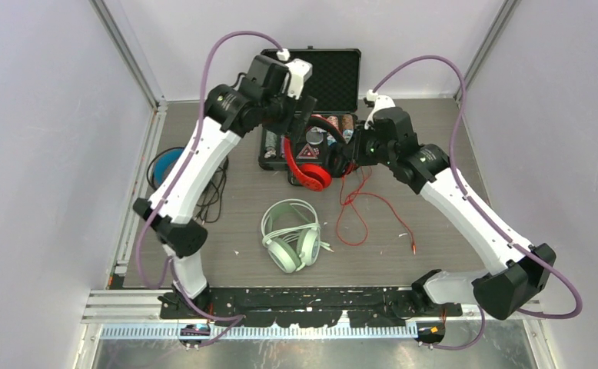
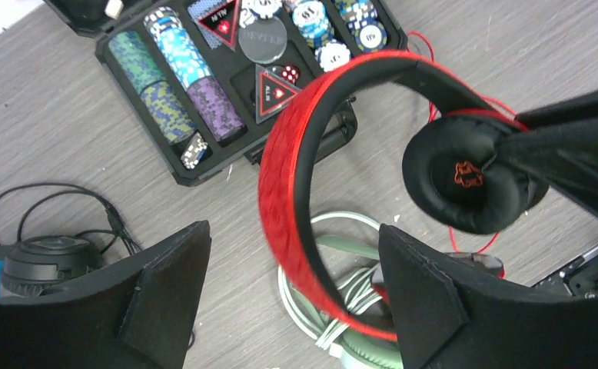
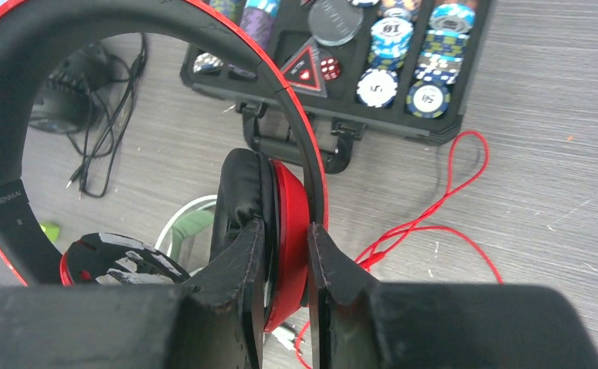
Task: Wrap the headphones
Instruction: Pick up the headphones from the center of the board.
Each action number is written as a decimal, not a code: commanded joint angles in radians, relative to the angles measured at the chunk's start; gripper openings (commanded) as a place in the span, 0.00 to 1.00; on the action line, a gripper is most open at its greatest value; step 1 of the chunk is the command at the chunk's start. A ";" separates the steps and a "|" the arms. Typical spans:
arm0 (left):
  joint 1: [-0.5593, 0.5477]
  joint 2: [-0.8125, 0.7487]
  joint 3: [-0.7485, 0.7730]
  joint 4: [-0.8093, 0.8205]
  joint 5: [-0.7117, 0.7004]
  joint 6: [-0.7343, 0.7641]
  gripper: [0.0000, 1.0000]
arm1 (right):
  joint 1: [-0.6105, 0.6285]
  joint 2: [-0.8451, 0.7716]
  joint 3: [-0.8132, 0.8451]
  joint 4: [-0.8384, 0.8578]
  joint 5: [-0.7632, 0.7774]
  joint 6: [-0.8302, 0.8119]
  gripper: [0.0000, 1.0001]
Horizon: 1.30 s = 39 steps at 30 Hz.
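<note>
The red headphones (image 1: 311, 171) hang lifted over the table in front of the chip case. My right gripper (image 3: 287, 246) is shut on one red ear cup (image 3: 290, 207), pad on one side and shell on the other. My left gripper (image 2: 296, 261) is open, and the red headband (image 2: 284, 192) passes between its fingers without touching them. The red cable (image 1: 361, 207) trails loose on the table to the right. The mint-green headphones (image 1: 290, 234) lie flat with their white cable bundled. The blue and black headphones (image 1: 165, 165) lie at the far left with their black cable (image 1: 213, 196) loose.
An open black case of poker chips (image 1: 311, 100) stands at the back, right behind both grippers. Grey walls close in the table on the left and right.
</note>
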 commanded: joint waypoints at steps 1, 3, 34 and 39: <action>0.001 0.104 0.164 -0.165 0.041 0.053 0.80 | 0.050 -0.044 -0.008 0.085 0.003 -0.007 0.01; 0.000 0.128 0.180 -0.174 0.011 0.056 0.76 | 0.068 -0.051 -0.016 0.090 0.009 -0.007 0.00; 0.000 0.222 0.141 -0.205 -0.062 0.173 0.47 | 0.118 -0.030 -0.030 0.113 0.013 -0.012 0.00; 0.001 0.230 0.115 -0.206 -0.060 0.175 0.43 | 0.119 -0.031 -0.036 0.115 0.009 -0.009 0.00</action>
